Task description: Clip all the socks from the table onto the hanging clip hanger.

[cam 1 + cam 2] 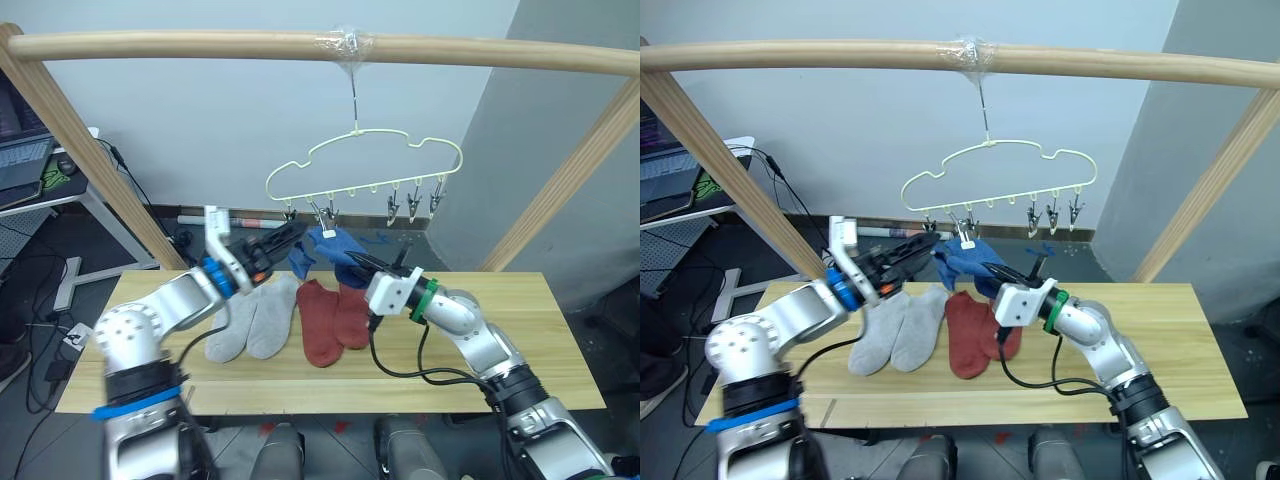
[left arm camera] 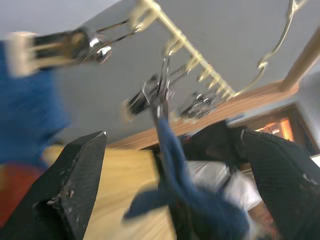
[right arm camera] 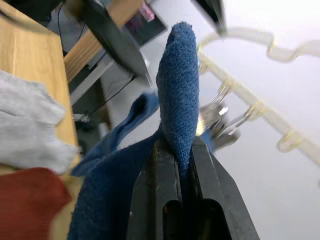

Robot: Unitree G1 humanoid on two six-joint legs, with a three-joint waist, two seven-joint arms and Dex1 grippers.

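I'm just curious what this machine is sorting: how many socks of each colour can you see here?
Grey socks: 2
Red socks: 2
Blue socks: 2
Total: 6

Socks (image 1: 332, 318): soft matt knit cloth with a fuzzy nap. Table (image 1: 560, 340): pale planked wood, smooth, low sheen. Hanger (image 1: 365, 165): smooth cream-coated wire; clips (image 1: 412, 205): shiny bare metal.

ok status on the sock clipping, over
Right gripper shut on blue sock by the clip hanger. Left gripper open beside it. Grey socks, red socks on table.
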